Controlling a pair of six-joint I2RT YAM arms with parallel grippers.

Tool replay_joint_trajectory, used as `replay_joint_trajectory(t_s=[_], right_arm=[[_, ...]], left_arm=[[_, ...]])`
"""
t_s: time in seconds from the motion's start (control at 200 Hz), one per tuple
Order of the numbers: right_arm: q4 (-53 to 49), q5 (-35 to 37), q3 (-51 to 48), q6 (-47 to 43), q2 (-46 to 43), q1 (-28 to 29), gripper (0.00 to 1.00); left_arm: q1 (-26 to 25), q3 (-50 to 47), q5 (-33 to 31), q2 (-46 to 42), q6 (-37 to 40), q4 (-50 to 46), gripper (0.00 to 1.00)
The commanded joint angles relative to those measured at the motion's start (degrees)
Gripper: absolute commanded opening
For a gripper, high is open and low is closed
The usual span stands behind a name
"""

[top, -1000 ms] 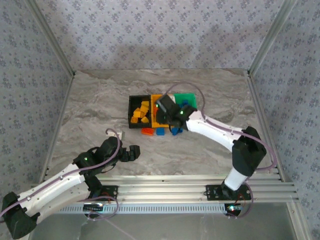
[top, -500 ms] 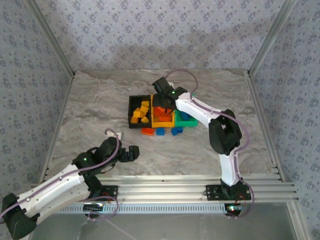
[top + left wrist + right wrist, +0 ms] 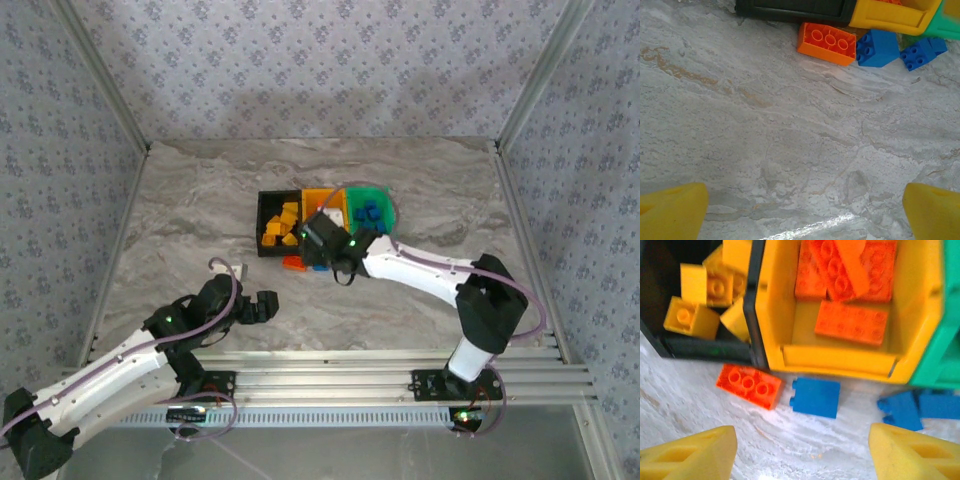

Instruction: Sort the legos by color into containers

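Observation:
Three joined containers stand mid-table: a black one with yellow legos, a yellow-orange one with orange legos, and a green one with blue legos. On the table just in front of them lie an orange lego, a blue lego and two more blue legos. My right gripper hangs open and empty just near of these loose bricks. My left gripper is open and empty over bare table, well short of the orange lego.
The right arm stretches across the table from the near right toward the bins. Metal frame rails border the marble table on the left, right and near sides. Bare marble lies left of the bins and behind them.
My right gripper swung over the yellow-orange container, opened there, then drew back to the near side of the bins above the loose legos. The left arm stayed put.

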Motion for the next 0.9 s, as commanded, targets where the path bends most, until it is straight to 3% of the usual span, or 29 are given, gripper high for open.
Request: replay_joint_trajectory(t_s=[0.0,0.69,0.785,0.894], right_arm=[[4.11,1.67,-3.91,4.08,2.7,0.18,0.69],[9.3,0.86,-1.09,3.95,14.27,-3.08,0.71],[8.95,0.78,1.21,3.82,14.83,-3.21,0.66],[9.44,0.38,0.7,3.4,14.77,-3.4,0.54]], left_arm=[[0.52,-0.28,0.29,-0.77,-0.46,-0.83,1.0],[0.74,-0.9,0.59,-1.88,-0.52,-1.54,1.0],[0.68,-0.99,0.67,-1.58,-0.63,-1.43,1.0],[0.78,-1.08,0.65,-1.48,-0.63,-1.35,1.0]])
